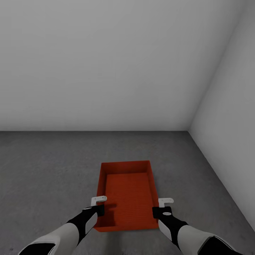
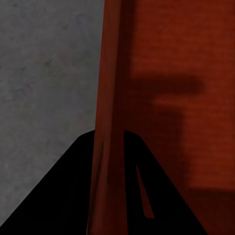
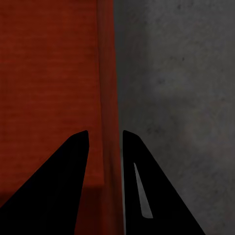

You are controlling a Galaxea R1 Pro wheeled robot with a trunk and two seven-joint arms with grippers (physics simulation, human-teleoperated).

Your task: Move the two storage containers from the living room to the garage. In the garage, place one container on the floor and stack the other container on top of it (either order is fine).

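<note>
While both arms reach down at the bottom of the head view, one orange-red storage container point(image 1: 127, 194) sits low in the centre of the frame, open side up, on or just above the dark grey floor point(image 1: 46, 166) (contact underneath cannot be told). The left gripper point(image 1: 97, 202) straddles its left wall, fingers to either side of the thin rim, as the left wrist view shows the container point(image 2: 161, 73) wall running between the dark fingers point(image 2: 63, 196). The right gripper point(image 1: 165, 202) does the same on the right wall; in the right wrist view the container point(image 3: 49, 73) rim stands in a narrow gap, jaws pinching or nearly so. White walls point(image 1: 106, 63) fill the upper frame, meeting at a corner at the right. By my reading this is the garage: one container is delivered or nearly so, and stacking the second remains.
</note>
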